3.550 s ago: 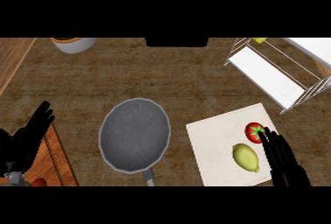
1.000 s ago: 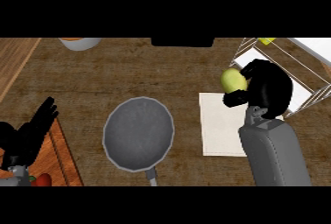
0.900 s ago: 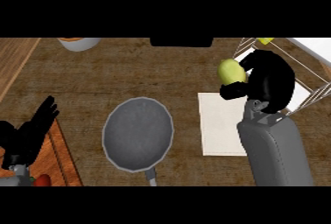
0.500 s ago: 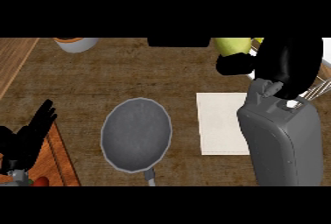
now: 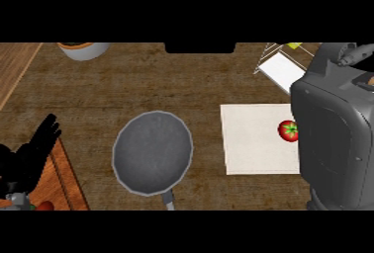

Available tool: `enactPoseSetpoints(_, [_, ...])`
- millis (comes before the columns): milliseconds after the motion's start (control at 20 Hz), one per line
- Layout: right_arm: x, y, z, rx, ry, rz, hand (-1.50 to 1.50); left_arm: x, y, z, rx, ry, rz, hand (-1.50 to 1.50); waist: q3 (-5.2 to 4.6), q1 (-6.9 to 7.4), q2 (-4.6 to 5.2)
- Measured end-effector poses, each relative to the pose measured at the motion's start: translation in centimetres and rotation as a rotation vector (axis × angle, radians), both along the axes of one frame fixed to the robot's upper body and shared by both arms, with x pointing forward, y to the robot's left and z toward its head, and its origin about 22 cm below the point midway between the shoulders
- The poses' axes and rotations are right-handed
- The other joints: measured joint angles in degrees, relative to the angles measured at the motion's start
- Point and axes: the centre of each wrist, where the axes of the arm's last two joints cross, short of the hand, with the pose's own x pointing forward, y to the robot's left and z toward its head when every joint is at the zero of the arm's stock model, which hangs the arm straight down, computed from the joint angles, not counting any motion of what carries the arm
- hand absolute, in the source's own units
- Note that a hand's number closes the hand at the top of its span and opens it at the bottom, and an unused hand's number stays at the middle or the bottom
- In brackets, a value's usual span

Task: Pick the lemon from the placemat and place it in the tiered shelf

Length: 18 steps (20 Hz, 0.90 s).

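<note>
At the near left edge, the black left hand rests open with its fingers up, over a brown wooden board, well apart from the work. Beyond it lies a round grey metal frying pan, handle toward the robot. To the pan's right is the cream rectangular cloth placemat, which carries only a red tomato at its right side; no yellow lemon shows on its visible part. The grey right forearm runs near to far across the placemat's right edge, toward the white wire tiered shelf at the far right. The right hand lies out of sight past the forearm's far end, so its grasp cannot be told. The lemon, also unseen, is judged to be with that hand at the shelf. Its long axis is undetermined. The right arm is much the nearer to the shelf.
</note>
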Motion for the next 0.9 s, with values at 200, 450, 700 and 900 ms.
enactPoseSetpoints(200, [1.1, -1.1, 1.9, -0.045, 0.031, -0.057, 1.50, 0.3, -0.2, 0.1, -0.006, 0.000, -0.005, 0.00, 0.01, -0.01, 0.06])
enactPoseSetpoints(450, [2.7, -3.3, 3.6, -0.063, 0.090, -0.106, 1.50, 0.2, -0.3, -0.1, 0.000, 0.001, -0.009, 0.00, 0.03, 0.20, 0.17])
enactPoseSetpoints(700, [4.5, -5.1, 4.1, -0.090, 0.147, -0.179, 1.50, 0.7, 0.1, 0.5, -0.001, 0.002, -0.013, 0.00, 0.05, 0.41, 0.30])
enactPoseSetpoints(900, [5.9, -7.8, 4.5, -0.109, 0.193, -0.240, 1.50, 0.9, -0.5, 0.2, 0.000, -0.003, -0.019, 0.00, 0.07, 0.45, 0.37])
